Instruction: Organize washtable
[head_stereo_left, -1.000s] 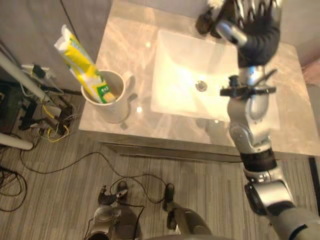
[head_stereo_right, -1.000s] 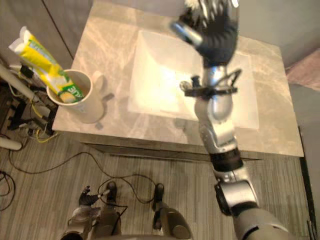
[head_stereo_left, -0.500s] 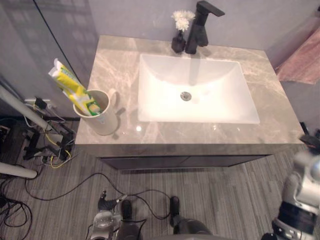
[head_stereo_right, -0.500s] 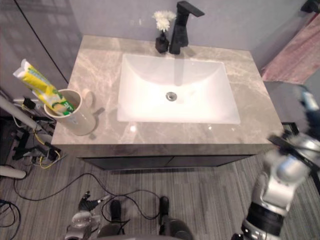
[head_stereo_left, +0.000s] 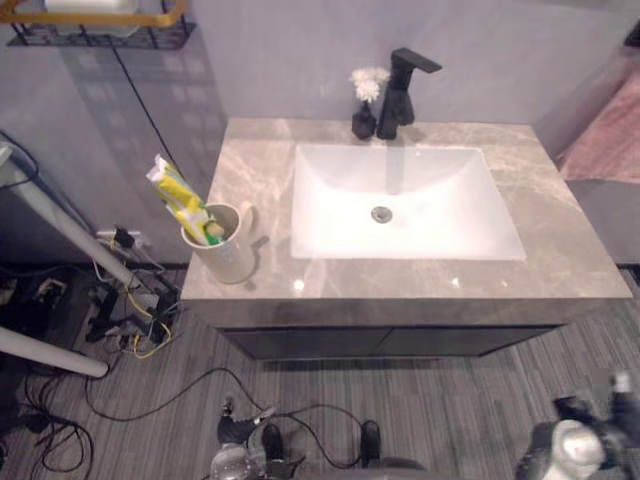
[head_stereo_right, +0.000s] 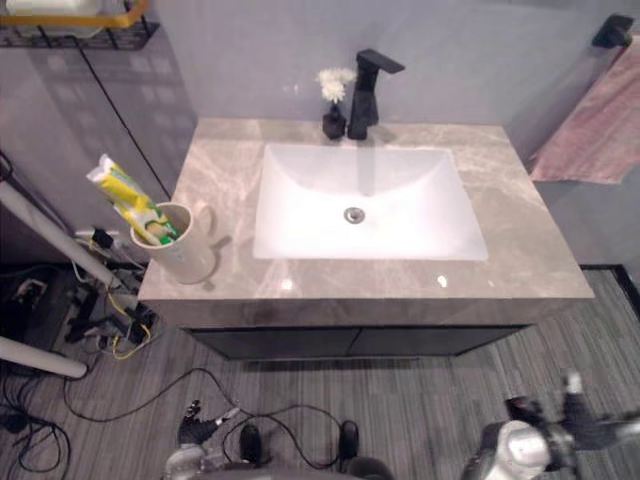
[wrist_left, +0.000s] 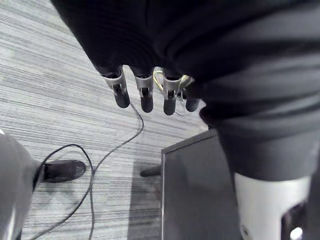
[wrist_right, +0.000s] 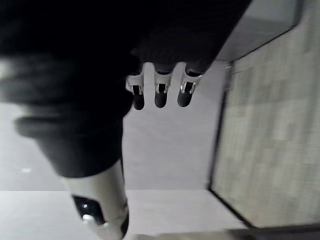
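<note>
Both hands are down low, off the washtable (head_stereo_left: 560, 255). The left hand (wrist_left: 145, 97) hangs with its fingers relaxed, pointing at the striped grey floor (wrist_left: 55, 110), and there's nothing in it. Same deal for the right hand (wrist_right: 159, 94): fingers loose and straight, holding nothing, with a plain grey surface past the tips.

Everything worth looking at sits on the marble-look top, ahead of and above both hands. On the left hand's side, at the near corner, there's a cream cup (head_stereo_left: 228, 258) with its handle turned toward the sink (head_stereo_left: 400, 205). A yellow and white tube (head_stereo_left: 180, 200) stands in the cup, leaning out and away from the sink, so its flat upper end sticks up well past the rim. It has green and white print on it, but that's way too small to read, so no clue on the label.

The white rectangular sink takes up the middle of the top. At its far edge is a black faucet (head_stereo_left: 402, 90) with the spout reaching over the basin. Just beside that, toward the left hand's side, is a little dark vase (head_stereo_left: 363, 122) with white flowers. Over on the right hand's side, past the end of the counter, a pink towel (head_stereo_right: 590, 120) hangs by the wall. High on the wall on the left hand's side there's a wire shelf (head_stereo_right: 70, 25) with a yellow rim.
</note>
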